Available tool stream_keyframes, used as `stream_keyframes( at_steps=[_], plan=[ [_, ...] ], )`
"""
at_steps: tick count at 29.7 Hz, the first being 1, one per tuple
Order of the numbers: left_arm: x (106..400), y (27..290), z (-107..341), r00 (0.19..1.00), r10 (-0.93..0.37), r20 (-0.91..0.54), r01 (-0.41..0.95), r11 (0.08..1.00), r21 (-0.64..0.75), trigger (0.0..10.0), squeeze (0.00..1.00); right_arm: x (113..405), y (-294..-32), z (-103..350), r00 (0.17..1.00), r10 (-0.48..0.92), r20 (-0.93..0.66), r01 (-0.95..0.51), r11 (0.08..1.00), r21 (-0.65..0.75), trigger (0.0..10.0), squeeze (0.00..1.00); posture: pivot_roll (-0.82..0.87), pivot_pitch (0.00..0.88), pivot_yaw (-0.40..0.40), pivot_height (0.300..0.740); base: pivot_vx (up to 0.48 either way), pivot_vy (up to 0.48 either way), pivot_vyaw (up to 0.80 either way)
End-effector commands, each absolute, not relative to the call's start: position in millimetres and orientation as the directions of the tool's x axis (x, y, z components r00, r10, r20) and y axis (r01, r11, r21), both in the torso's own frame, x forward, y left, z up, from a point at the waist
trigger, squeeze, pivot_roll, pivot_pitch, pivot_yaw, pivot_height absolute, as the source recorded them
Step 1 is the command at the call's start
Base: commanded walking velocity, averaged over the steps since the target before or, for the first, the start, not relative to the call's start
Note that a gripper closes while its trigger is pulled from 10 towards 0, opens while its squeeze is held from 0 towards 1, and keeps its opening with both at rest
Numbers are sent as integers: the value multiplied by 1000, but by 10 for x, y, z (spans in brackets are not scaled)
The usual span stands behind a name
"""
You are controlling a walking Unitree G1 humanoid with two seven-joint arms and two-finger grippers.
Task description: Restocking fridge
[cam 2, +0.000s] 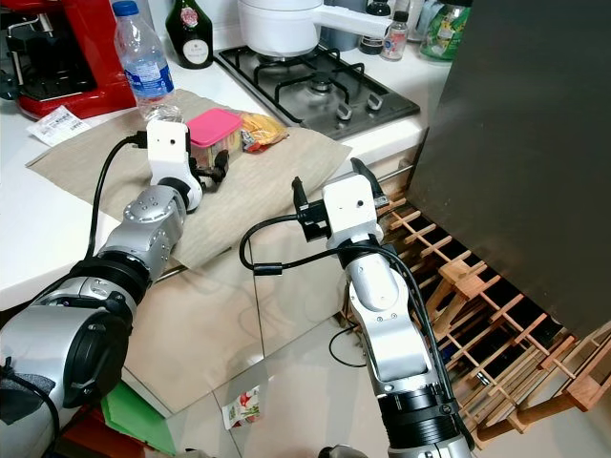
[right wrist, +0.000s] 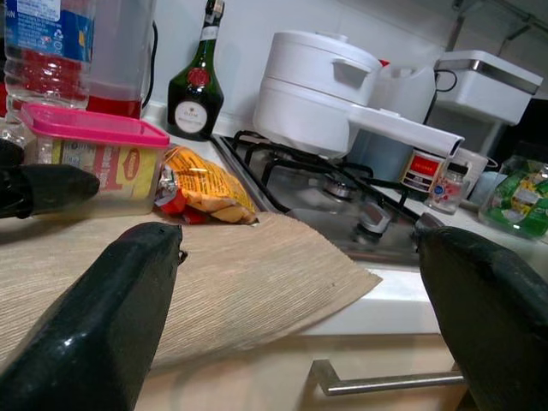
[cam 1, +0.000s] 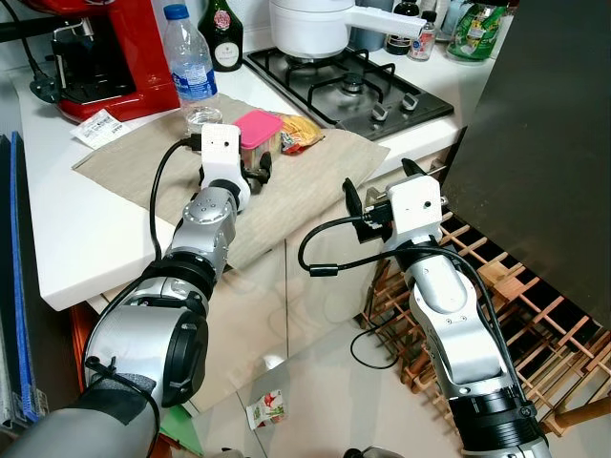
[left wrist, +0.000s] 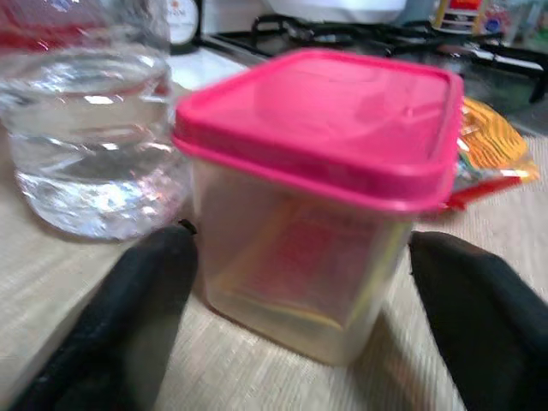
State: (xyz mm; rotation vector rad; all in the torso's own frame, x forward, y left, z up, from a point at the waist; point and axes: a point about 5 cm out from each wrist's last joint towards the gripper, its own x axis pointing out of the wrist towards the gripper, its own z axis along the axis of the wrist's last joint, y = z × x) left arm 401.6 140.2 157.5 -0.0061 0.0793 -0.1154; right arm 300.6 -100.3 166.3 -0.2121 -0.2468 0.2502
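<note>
We count one red coffee machine (cam 1: 100,57) at the far left, one clear plastic water bottle with a blue label (cam 1: 190,74), one dark green glass bottle (cam 1: 223,36) and one white lidded pot (cam 1: 310,26) on the one black gas hob (cam 1: 351,91).

Our left gripper (cam 1: 256,173) lies over the beige woven mat (cam 1: 315,162), its fingers apart on either side of the one clear plastic tub with a pink lid (left wrist: 321,193), not yet pressing its walls. The bottle stands just beside the tub, and one crinkled orange snack packet (cam 1: 299,133) lies against its other side. The left wrist view shows a faded label inside the tub that the head views do not; the tub is blurred there.

Our right gripper (right wrist: 300,282) hangs off the counter edge before a metal drawer handle (right wrist: 385,381), fingers wide apart, holding nothing. Its wrist view shows small jars beyond the hob. A dark panel (cam 1: 544,143) hides what lies past it, above a wooden lattice rack (cam 1: 535,324).
</note>
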Motion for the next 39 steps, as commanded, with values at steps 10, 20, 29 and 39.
stream_keyframes(
  at_steps=[10, 20, 29, 39],
  plan=[
    [3969, 1321, 1536, 957, -287, -35, 287, 958, -24, 0, 0, 2961, -1030, 1716, 940, 265, 217, -211, 947, -243, 10000, 0, -171, 0, 17, 740, 0, 0, 0],
    [3971, 1285, 1549, 954, -298, -20, 296, 953, -62, 0, 0, 2973, -1033, 1726, 940, 264, 215, -210, 947, -245, 10000, 0, -162, 0, 13, 740, 0, 0, 0],
    [3964, 1362, 1585, 956, -289, 42, 292, 946, -139, 0, 0, 3001, -1028, 1737, 940, 264, 218, -210, 947, -245, 10000, 0, -153, 0, 14, 740, 0, 0, 0],
    [3905, 1666, 1919, 915, -308, 259, 343, 934, -102, 0, 0, 3112, -1008, 1760, 936, 264, 235, -208, 949, -237, 10000, 0, -87, 0, 20, 740, 0, 0, 0]
  ],
)
